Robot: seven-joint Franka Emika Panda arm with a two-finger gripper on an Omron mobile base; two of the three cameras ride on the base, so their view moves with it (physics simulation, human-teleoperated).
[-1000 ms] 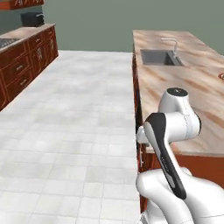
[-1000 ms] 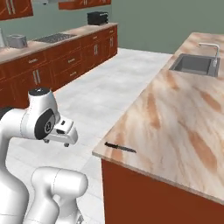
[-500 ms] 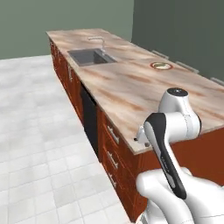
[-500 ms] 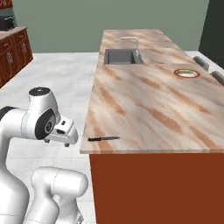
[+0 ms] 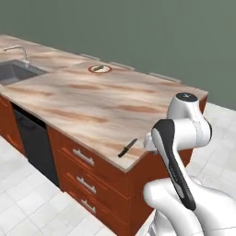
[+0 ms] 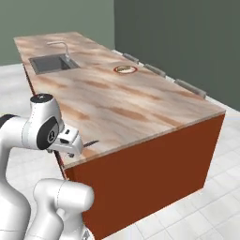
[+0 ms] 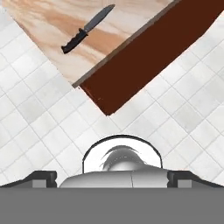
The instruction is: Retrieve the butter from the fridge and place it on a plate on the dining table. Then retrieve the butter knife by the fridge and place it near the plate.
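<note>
Gripper spread, empty, pointing down at floor beside near table corner. Butter knife flat on dining table at near edge, ungrasped; knife step seemingly left. Plate far across top, well apart from knife, holds small dark item, likely butter; too small to confirm.

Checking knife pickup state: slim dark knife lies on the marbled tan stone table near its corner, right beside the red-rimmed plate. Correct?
Not beside it. The slim dark knife lies near the corner of the marbled tan stone table, but the red-rimmed plate sits far across the top, by the opposite edge, as the left base view shows.
</note>
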